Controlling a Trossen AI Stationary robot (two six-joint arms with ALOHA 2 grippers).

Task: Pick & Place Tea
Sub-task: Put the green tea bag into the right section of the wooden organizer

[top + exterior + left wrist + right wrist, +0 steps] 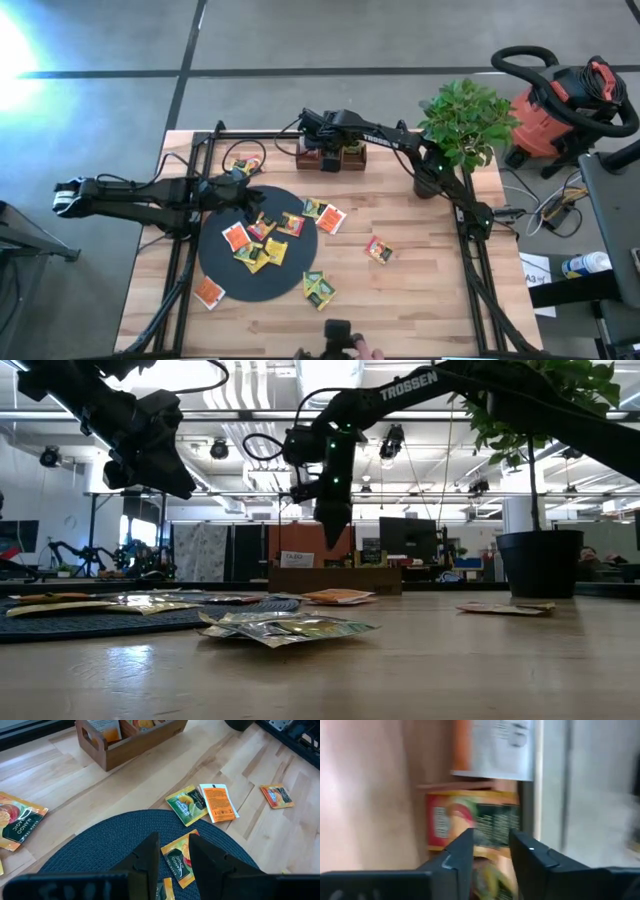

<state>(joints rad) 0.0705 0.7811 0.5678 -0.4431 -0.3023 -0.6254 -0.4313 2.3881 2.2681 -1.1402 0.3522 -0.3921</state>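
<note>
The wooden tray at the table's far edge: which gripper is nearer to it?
Right. The right gripper hangs directly over the wooden tray, a tea packet just past its fingers. The left gripper hovers over the black disc, well short of it.

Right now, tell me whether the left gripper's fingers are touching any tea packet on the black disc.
Apart. The low view shows the left gripper hanging well above the black disc and its tea packets, with room background visible between them.
</note>
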